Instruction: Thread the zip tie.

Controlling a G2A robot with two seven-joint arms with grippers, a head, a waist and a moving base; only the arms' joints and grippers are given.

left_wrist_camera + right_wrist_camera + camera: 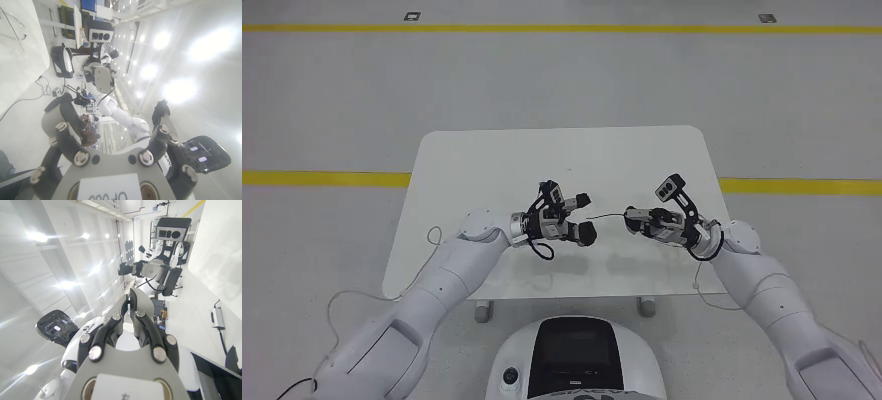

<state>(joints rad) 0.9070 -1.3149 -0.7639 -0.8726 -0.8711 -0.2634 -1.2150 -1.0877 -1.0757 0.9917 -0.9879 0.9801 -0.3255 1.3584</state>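
Note:
A thin dark zip tie (608, 215) runs level above the white table (492, 180), between the two grippers. My right gripper (631, 219) holds one end of it; in the right wrist view its fingers (136, 300) are pressed close together, and the tie itself is too thin to make out there. The tie's free end points into my left gripper (585, 217), which faces the right one. The left gripper (111, 106) is open, its two fingers spread wide on either side of the tie's tip. Whether the tip touches a finger is unclear.
Both arms hover over the front half of the table. The tabletop's front edge (542, 295) lies just below them. A power brick with a cable (216, 318) lies on the floor off to the right.

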